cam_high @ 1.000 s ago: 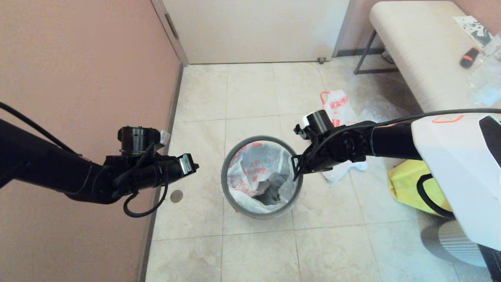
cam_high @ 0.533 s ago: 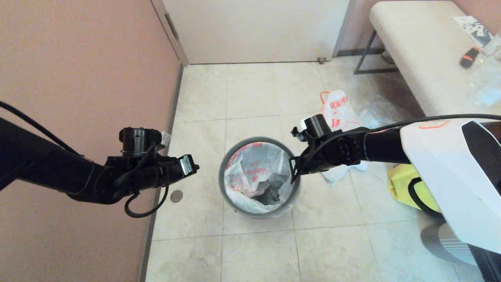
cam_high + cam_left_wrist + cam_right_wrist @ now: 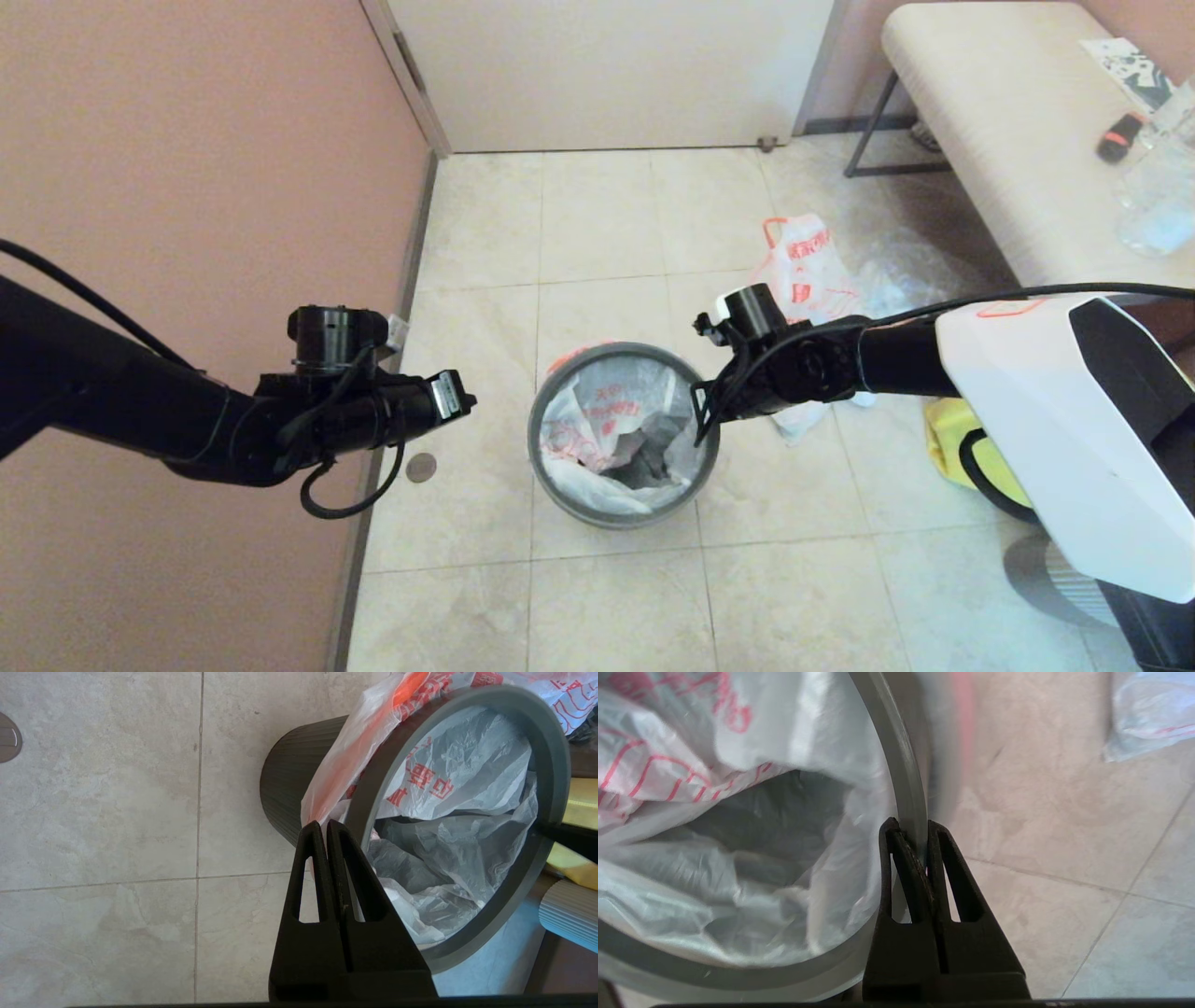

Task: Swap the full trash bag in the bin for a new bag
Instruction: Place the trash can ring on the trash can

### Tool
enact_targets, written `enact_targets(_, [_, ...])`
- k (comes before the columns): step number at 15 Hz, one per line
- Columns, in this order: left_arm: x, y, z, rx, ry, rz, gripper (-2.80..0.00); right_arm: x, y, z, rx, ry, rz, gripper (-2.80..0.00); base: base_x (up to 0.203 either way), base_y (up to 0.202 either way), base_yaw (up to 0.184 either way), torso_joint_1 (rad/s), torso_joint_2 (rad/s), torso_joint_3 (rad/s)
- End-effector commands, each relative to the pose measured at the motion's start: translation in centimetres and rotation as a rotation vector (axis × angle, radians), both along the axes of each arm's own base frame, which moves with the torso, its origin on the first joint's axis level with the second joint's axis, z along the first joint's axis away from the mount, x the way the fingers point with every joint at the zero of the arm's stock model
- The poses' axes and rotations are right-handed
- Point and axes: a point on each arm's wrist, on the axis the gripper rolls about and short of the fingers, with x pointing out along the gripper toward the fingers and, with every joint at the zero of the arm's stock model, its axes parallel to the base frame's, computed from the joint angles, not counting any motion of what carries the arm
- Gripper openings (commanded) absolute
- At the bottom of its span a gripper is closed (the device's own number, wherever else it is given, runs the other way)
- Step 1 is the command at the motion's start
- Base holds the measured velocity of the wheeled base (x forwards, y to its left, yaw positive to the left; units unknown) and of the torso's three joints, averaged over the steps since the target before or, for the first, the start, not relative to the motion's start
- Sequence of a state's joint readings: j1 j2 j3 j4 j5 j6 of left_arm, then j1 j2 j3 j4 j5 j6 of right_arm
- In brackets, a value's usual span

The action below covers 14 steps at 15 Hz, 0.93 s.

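Observation:
The bin (image 3: 289, 793) is a black bucket on the floor tiles, topped by its grey ring (image 3: 537, 439). The new bag (image 3: 597, 420) lines it, and a pink edge spills over the far side. My right gripper (image 3: 702, 420) is shut on the ring's right side; the right wrist view shows the ring (image 3: 906, 779) pinched between the fingertips of this gripper (image 3: 909, 828). Left of the bin and apart from it, my left gripper (image 3: 464, 401) is shut with nothing in it. The full trash bag (image 3: 808, 257) lies on the floor behind the right arm.
A pink wall runs close along the left, with a floor drain (image 3: 421, 467) at its foot. A cushioned bench (image 3: 1008, 121) stands at the back right. A yellow tote (image 3: 952, 443) and a grey ribbed object (image 3: 1064, 579) sit on the right. A door is behind.
My right gripper has gone down and slightly toward me with the grey ring in it, so the ring sits lower over the bin. The left arm has hardly moved.

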State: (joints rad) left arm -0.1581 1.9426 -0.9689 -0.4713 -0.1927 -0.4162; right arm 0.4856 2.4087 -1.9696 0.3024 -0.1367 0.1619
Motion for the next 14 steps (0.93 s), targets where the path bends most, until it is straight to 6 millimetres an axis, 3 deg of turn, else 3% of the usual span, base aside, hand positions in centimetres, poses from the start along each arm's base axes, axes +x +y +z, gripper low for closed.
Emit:
enact_targets(1, [0.1, 0.0, -0.1, -0.002, 0.002, 0.001, -2.8, 0.2, -0.3, -0.3, -0.005, 0.003, -0.009, -2.8, 0.0, 0.0, 0.0, 0.0, 0.0, 0.0])
enact_targets(6, [0.2, 0.0, -0.4, 0.0, 0.01, 0.0, -2.8, 0.9, 0.0, -1.7, -0.04, -0.019, -0.012, -2.8, 0.0, 0.0, 0.0, 0.0, 0.0, 0.0])
enact_targets(14, [0.2, 0.0, -0.5, 0.001, 0.012, 0.0, -2.8, 1.0, 0.3, -2.4, -0.057, -0.021, 0.007, -2.8, 0.0, 0.0, 0.0, 0.0, 0.0, 0.0])
